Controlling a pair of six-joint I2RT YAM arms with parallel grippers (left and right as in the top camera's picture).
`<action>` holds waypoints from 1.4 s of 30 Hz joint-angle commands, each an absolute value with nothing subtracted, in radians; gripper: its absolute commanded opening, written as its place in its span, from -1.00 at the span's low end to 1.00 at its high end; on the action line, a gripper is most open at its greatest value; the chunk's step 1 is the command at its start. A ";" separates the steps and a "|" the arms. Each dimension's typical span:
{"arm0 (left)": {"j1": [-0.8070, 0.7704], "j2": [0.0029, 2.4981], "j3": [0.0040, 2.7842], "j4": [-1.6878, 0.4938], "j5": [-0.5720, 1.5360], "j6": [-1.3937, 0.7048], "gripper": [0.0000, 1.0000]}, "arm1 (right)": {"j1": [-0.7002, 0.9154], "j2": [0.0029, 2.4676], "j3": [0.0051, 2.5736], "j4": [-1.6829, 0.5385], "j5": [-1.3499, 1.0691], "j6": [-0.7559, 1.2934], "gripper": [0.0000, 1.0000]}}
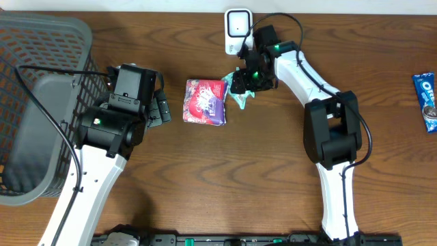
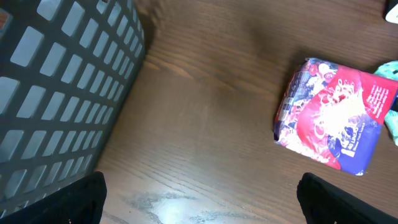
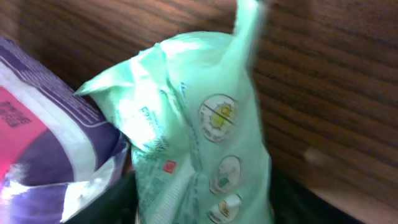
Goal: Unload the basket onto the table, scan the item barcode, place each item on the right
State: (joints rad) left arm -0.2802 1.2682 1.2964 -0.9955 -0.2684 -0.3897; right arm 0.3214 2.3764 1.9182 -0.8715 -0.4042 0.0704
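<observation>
Right up against the right wrist lens we have the mint-green packet, crinkled, its printed round icons facing us and no barcode that we can make out. Its left side presses against the purple-and-red packet.

From overhead, the green packet lies on the tabletop toward the middle of the far edge, just in front of the white scanner that stands at that edge. The right hand sits directly on top of it. Is it pinching the packet or only poised around it? We cannot tell: the fingers are lost behind the plastic in the close view and under the wrist from above.

The left hand hangs near the left side of the purple-and-red packet, spread wide and holding nothing. Its dark fingertips show at the bottom corners of its own view with bare wood between them. The grey basket fills the left edge, and a blue biscuit packet waits alone at the right edge.

So where do we stand? Early, we judge. The item is reached, perhaps gripped, but it is not yet raised to the scanner's face. Lifting it, finding the barcode and presenting it all remain.
</observation>
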 commanded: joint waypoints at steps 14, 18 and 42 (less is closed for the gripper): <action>-0.276 1.272 1.294 -0.999 -0.281 -0.395 0.96 | 0.333 2.332 1.917 -0.976 -0.197 0.062 -0.81; -0.276 1.272 1.294 -0.999 -0.281 -0.395 0.96 | 0.321 2.261 1.917 -1.050 0.042 0.116 -0.95; -0.276 1.272 1.294 -0.999 -0.281 -0.395 0.96 | 0.452 2.268 1.714 -0.967 0.699 0.392 -0.40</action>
